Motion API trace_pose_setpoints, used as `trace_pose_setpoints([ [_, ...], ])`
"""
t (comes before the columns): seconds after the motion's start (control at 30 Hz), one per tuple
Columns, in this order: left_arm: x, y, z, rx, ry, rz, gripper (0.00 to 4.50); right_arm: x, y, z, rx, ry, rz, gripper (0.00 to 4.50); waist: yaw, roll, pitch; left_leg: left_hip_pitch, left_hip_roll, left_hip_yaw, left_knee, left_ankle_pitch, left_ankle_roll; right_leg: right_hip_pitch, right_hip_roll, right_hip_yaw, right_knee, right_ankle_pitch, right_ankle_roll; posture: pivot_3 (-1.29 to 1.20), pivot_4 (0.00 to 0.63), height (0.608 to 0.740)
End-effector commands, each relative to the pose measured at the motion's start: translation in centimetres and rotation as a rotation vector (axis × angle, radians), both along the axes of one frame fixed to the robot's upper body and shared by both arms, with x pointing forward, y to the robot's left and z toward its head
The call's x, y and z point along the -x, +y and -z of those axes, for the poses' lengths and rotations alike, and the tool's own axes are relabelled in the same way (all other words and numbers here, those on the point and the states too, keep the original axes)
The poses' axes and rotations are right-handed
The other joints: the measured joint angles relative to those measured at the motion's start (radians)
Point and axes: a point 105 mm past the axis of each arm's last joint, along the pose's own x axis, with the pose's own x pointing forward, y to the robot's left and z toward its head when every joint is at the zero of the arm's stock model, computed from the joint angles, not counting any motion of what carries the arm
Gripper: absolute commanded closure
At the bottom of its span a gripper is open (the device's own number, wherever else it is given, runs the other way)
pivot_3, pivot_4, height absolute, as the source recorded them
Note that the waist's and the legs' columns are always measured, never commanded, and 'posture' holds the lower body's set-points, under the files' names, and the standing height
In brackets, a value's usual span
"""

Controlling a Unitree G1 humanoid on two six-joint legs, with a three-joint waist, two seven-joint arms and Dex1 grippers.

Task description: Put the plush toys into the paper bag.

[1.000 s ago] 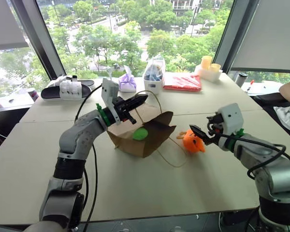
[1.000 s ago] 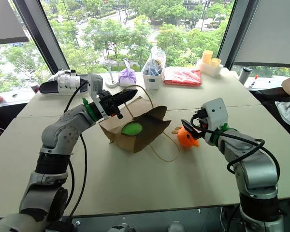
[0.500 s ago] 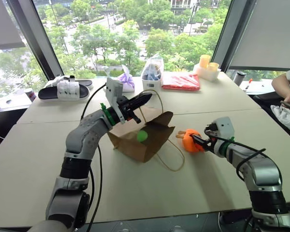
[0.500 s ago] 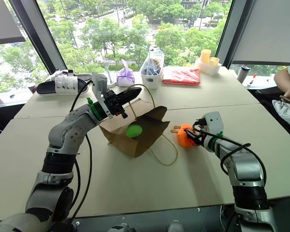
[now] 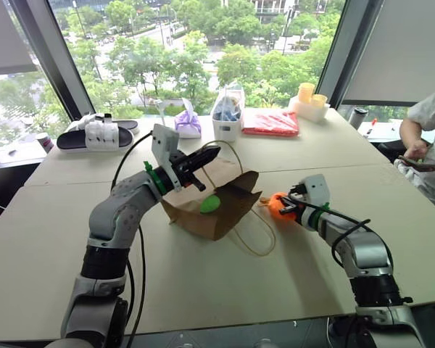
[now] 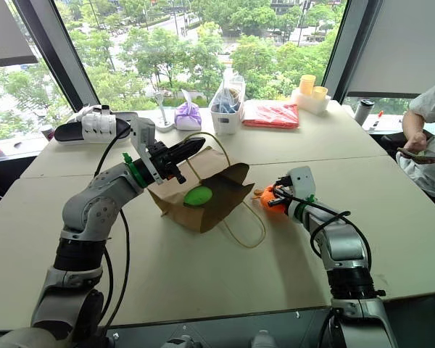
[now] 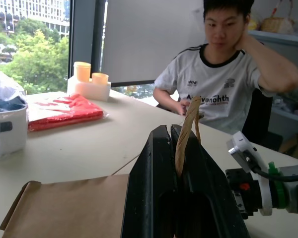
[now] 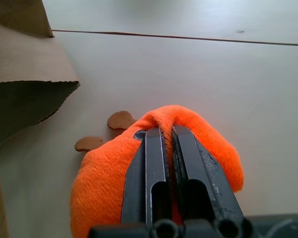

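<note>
The brown paper bag [image 5: 217,210] lies on its side on the table, mouth toward me. A green plush toy [image 5: 209,204] sits in its mouth. My left gripper [image 5: 206,154] is shut on the bag's tan cord handle [image 7: 187,130] and holds it up above the bag. To the right of the bag, the orange plush toy [image 8: 188,144] rests on the table with its small brown feet [image 8: 120,119] toward the bag. My right gripper [image 8: 166,131] is shut on a fold of the orange toy's fur, low over the table [image 5: 203,283].
Along the far edge stand a purple bow-topped pouch [image 5: 188,123], a white bin [image 5: 228,119], a clear bag of red items [image 5: 272,122], yellow cups [image 5: 309,98] and a black-and-white sandal [image 5: 98,134]. A person [image 5: 428,138] sits at the right edge. The bag's other cord loop [image 5: 257,235] lies on the table.
My right gripper came down onto the orange toy and shut on its fur. The left gripper kept holding the cord handle. The person at the right leaned further into view.
</note>
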Motion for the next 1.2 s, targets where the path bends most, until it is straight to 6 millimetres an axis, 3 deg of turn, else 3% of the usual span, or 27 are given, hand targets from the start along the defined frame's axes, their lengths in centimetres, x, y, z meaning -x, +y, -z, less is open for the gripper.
trace_pose_setpoints([
  [0.03,0.5,0.4,-1.6,0.024,-0.057,-0.008,4.50,1.2,0.3,-0.3,-0.008,0.015,-0.013,4.47,0.001,0.000,0.000,0.000,0.000,0.000,0.000,0.000,0.000,0.000,0.000,0.000,0.000,0.000,0.000,0.00,0.150,0.740],
  [0.23,0.6,0.6,-1.7,0.019,-0.058,-0.007,4.50,2.3,0.8,-2.3,0.000,-0.021,-0.023,4.47,0.001,0.000,0.000,0.000,0.000,0.000,0.000,0.000,0.001,0.000,0.000,0.000,0.000,0.000,0.000,0.00,0.150,0.740],
  [0.4,0.5,0.9,-1.6,0.017,-0.056,-0.012,4.50,3.5,0.3,-6.4,0.027,-0.092,-0.052,4.47,0.003,0.000,0.000,-0.001,0.000,0.000,0.000,-0.001,0.003,0.000,0.000,0.000,-0.001,0.000,0.000,0.00,0.150,0.740],
  [0.5,0.4,0.8,-1.4,0.012,-0.047,-0.007,4.50,4.8,0.0,-10.6,0.067,-0.159,-0.087,4.47,0.003,0.001,0.001,-0.001,0.000,0.000,0.000,-0.002,0.003,0.000,0.000,0.000,-0.001,0.000,0.000,0.00,0.150,0.740],
  [0.57,0.3,0.7,-1.4,0.012,-0.045,-0.001,4.50,5.4,0.7,-11.7,0.062,-0.172,-0.125,4.47,0.003,0.001,0.001,-0.001,0.000,0.000,0.000,-0.002,0.003,0.000,0.000,0.000,-0.001,0.000,0.000,0.00,0.150,0.740],
  [0.7,-0.1,0.5,-1.5,0.014,-0.048,0.006,4.50,6.1,3.4,-11.8,0.032,-0.159,-0.213,4.47,0.002,0.000,0.000,-0.001,0.001,0.000,-0.001,-0.002,0.004,0.000,0.001,0.000,-0.001,0.000,0.000,0.00,0.150,0.740],
  [0.93,-0.4,0.4,-2.3,0.042,-0.056,0.004,4.50,6.8,7.5,-9.7,-0.028,-0.109,-0.307,4.47,0.003,0.000,0.001,-0.001,0.001,0.000,0.000,-0.002,0.004,-0.001,0.001,0.000,-0.001,0.000,0.000,0.00,0.150,0.740],
  [1.07,-0.3,0.3,-2.5,0.054,-0.053,0.012,4.50,6.2,9.8,-9.3,-0.062,-0.105,-0.347,4.47,0.002,0.000,0.001,-0.001,0.001,0.000,0.000,-0.002,0.004,-0.001,0.001,0.000,-0.001,0.000,0.000,0.00,0.150,0.740],
  [1.2,-0.2,0.5,-3.1,0.093,-0.041,0.013,4.50,3.9,11.7,-9.3,-0.101,-0.122,-0.358,4.47,-0.001,0.000,0.001,-0.001,0.001,0.000,-0.001,-0.002,0.004,-0.002,0.001,0.000,-0.001,0.000,0.000,0.00,0.150,0.740],
])
